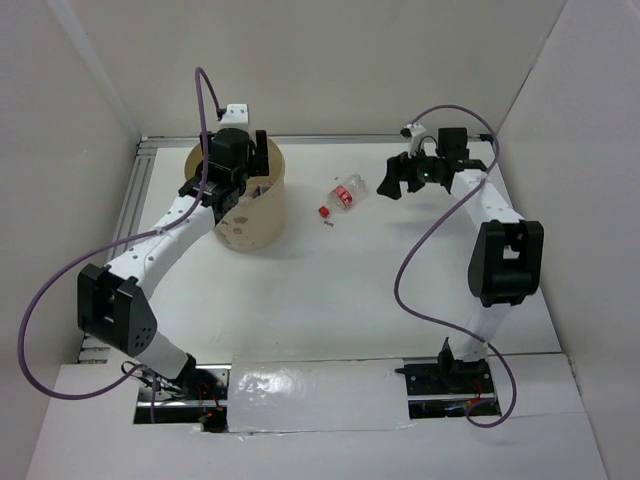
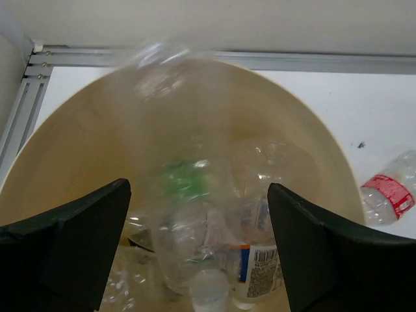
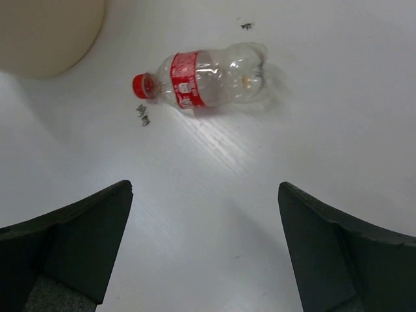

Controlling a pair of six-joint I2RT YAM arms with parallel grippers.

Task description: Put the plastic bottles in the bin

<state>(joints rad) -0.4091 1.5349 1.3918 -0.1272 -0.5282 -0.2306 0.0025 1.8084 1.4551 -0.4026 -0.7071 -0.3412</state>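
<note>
The tan bin (image 1: 262, 215) stands at the back left, and my left gripper (image 1: 240, 165) hangs open right over its mouth. In the left wrist view a clear, blurred bottle (image 2: 175, 162) with a green patch is loose between the wide-apart fingers of my left gripper (image 2: 198, 195), over other crushed bottles (image 2: 260, 253) lying inside the bin (image 2: 312, 123). A clear bottle with a red cap and a red-white label (image 1: 348, 193) (image 3: 214, 81) lies on the table right of the bin. My right gripper (image 1: 398, 180) (image 3: 205, 195) is open and empty, just right of that bottle.
White walls close the table at the back and both sides, with a metal rail (image 2: 292, 60) along the back edge. Small dark specks (image 3: 142, 114) lie by the red cap. The bin's side (image 3: 45, 32) shows at the top left of the right wrist view.
</note>
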